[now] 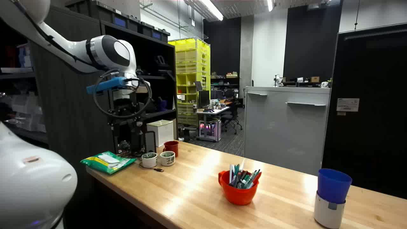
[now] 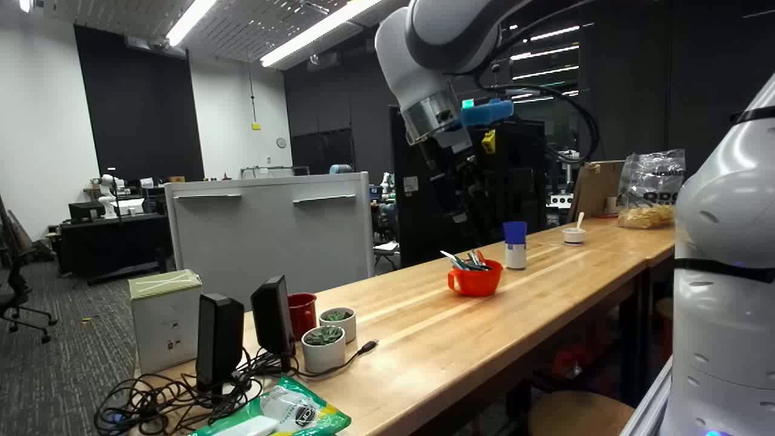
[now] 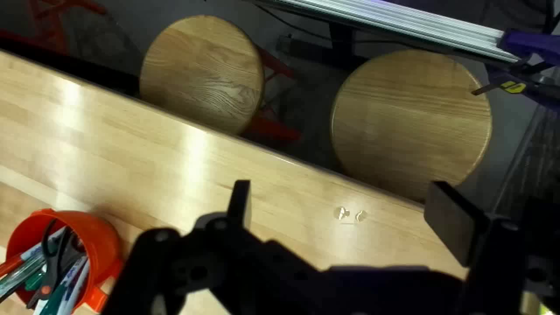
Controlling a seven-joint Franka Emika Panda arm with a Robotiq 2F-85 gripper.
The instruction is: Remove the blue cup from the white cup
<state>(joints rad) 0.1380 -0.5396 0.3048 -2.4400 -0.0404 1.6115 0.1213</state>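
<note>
The blue cup (image 1: pixel 334 185) stands upright in the top of the white cup (image 1: pixel 329 212), at the right of an exterior view. The pair also shows small in an exterior view, the blue cup (image 2: pixel 514 232) above the white cup (image 2: pixel 515 256), behind the red bowl. Neither cup shows in the wrist view. My gripper (image 3: pixel 345 201) is open and empty, its fingers wide apart above the wooden table. In an exterior view the dark gripper (image 1: pixel 132 143) hangs at the far left, well apart from the cups. It also shows in an exterior view (image 2: pixel 469 221), dark against a black background.
A red bowl of pens (image 1: pixel 239 192) stands between gripper and cups; its pens also show in the wrist view (image 3: pixel 57 267). White succulent pots (image 2: pixel 324 350), a red mug (image 2: pixel 301 312), black speakers (image 2: pixel 219 339) and a green packet (image 1: pixel 108 162) stand or lie at one end.
</note>
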